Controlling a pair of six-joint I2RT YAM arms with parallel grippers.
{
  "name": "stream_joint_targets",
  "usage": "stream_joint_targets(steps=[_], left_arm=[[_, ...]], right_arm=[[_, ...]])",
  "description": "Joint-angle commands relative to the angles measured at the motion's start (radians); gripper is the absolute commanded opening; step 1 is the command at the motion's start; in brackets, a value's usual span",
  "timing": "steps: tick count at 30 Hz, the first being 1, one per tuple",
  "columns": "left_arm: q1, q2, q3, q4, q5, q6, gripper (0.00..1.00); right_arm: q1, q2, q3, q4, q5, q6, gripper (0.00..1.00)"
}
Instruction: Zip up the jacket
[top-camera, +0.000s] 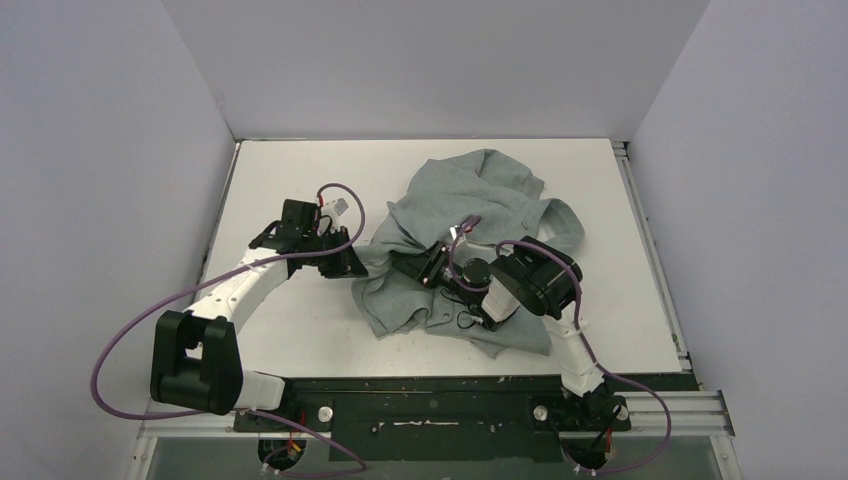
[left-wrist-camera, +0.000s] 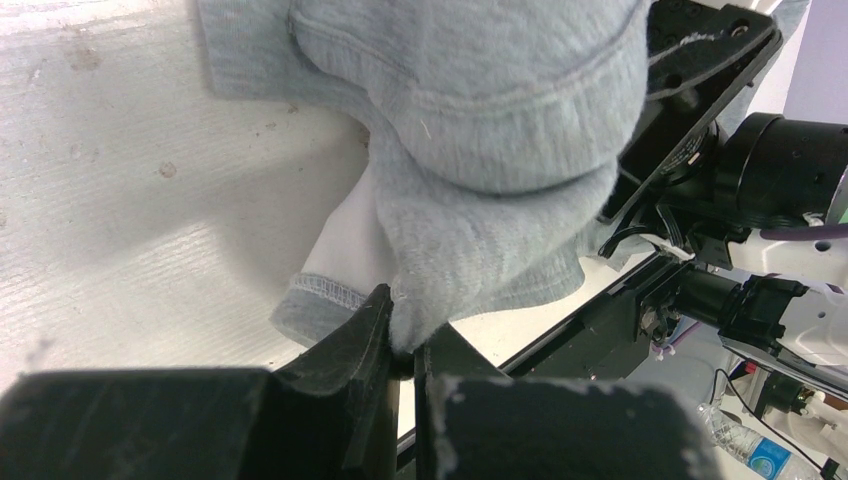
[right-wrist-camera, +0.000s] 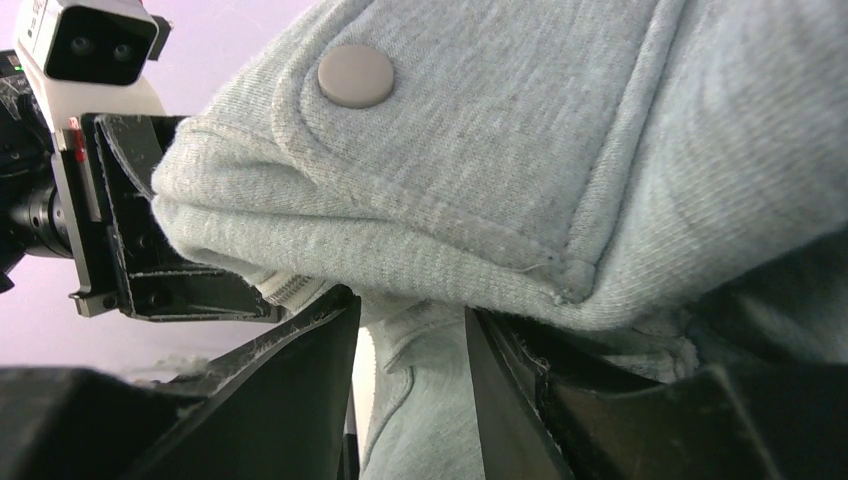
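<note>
Two arms meet at the jacket, which lies crumpled on the bench, right of centre. The left arm reaches to the garment's left edge. Its jaws are clenched on a fold of grey cloth, the fingers pinching it well above the bench. That hold looks meant to anchor the fabric so it cannot slide while the other side is worked.

The right arm comes in over the middle of the heap, close to the left one and facing it. Its jaws stand partly apart, with a flap bearing a snap button draped over them and more cloth in the gap. Whether they press on anything I cannot tell. A pale strip that may be zipper teeth shows beside one finger, so this arm is probably hunting for the zipper's lower end. Most of the track seems buried in folds.
</note>
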Motion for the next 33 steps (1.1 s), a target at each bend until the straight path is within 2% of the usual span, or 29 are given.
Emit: stream_joint_targets(steps=[1,6,13,23,33], left_arm=[[0.004,-0.034,0.048,0.006,0.014,-0.001,0.0],[0.004,-0.032,0.051,0.005,0.013,-0.001,0.0],[0.004,-0.032,0.047,0.003,0.011,-0.001,0.0],[0.005,-0.022,0.039,0.013,0.011,-0.003,0.0],[0.004,-0.014,0.032,0.021,0.014,-0.002,0.0]], right_arm=[[-0.028,0.032,0.04,0.055,0.007,-0.009,0.44],[-0.031,0.046,0.056,0.111,-0.006,0.008,0.41],[-0.038,0.059,0.029,0.198,-0.001,0.028,0.26],[-0.044,0.043,0.007,0.243,-0.006,0.022,0.11],[-0.049,-0.002,-0.022,0.243,-0.003,-0.005,0.07]])
